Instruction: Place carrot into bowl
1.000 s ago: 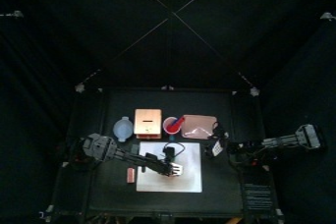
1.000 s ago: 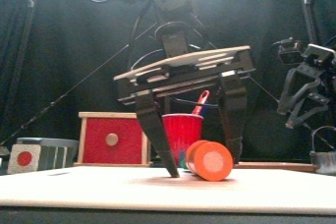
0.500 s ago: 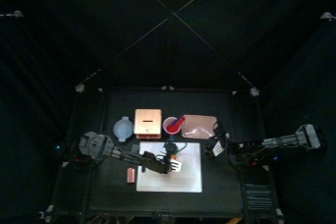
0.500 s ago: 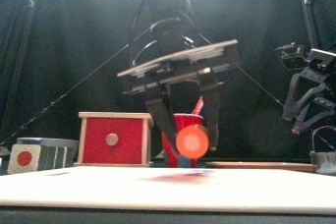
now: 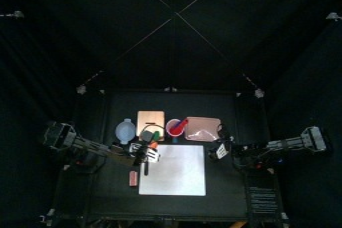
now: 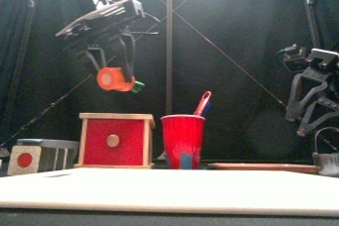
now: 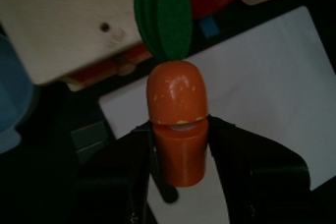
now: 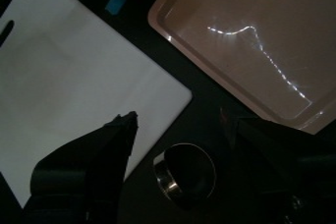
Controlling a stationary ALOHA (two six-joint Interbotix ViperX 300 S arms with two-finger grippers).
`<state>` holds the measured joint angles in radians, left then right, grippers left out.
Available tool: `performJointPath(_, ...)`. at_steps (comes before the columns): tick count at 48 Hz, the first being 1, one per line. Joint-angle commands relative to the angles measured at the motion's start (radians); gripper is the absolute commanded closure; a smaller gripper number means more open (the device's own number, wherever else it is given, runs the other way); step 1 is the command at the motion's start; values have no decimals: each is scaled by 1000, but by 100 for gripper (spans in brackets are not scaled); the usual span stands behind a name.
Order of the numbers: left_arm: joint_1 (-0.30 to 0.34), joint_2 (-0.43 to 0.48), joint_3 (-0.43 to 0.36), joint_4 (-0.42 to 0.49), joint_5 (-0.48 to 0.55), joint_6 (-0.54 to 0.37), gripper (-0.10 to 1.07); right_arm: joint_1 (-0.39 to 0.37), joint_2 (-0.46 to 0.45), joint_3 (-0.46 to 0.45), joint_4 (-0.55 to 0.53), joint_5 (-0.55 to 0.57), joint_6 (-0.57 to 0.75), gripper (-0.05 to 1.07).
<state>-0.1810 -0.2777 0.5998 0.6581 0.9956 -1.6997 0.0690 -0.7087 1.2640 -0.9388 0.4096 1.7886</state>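
The left gripper (image 6: 117, 69) hangs high above the table in the front view, its arm bent up and back toward the left side, jaws pointing down and clamped on the carrot (image 7: 178, 130). In the left wrist view the carrot stands between the two black jaws, its thick orange end gripped low between them and its green leafy tip (image 7: 163, 17) reaching away from the wrist. Beyond that tip lie the tan box (image 7: 79, 27) and, to one side of it, the white board (image 7: 269, 76). From above, the left gripper (image 5: 146, 150) sits over the board's (image 5: 178, 172) far-left corner, with the red cup (image 5: 174, 127) just past it toward the table's back, between the tan box (image 5: 150, 123) and the pale pink container (image 5: 203, 128). A second ago this gripper was down on the board with its jaws straddling the carrot; half a second ago it was partway up with the carrot already lifted; now it has risen much higher and swung left off the board's middle. The right gripper (image 8: 178, 140) rests at the board's right edge, jaws spread apart with nothing between them, a small metal ring (image 8: 187, 172) below it and the pale pink container just beyond; it has not shifted.
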Motion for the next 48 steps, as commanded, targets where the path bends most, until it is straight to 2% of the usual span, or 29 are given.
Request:
performJointPath(1,38,-89,61,14,-3,0,45,-2,3,-21,2,3,0,5)
performJointPath(7,143,-224,259,44,-15,-6,45,-12,3,-21,2,9,2,5)
performJointPath(11,219,-282,370,61,-81,-5,45,-34,3,-23,2,15,3,5)
performJointPath(17,311,-299,469,69,-262,0,44,-54,5,-29,15,15,3,5)
performJointPath(22,387,-291,540,103,-334,3,41,-67,5,-38,20,15,3,5)
performJointPath(26,428,-291,568,130,-371,5,34,-74,5,-48,25,15,3,5)
performJointPath(30,460,-291,580,164,-434,3,21,-80,5,-49,28,15,3,5)
performJointPath(37,469,-291,584,209,-532,6,3,-89,5,-46,51,17,3,5)
performJointPath(48,471,-330,584,222,-535,9,-1,-89,5,-49,72,17,2,5)
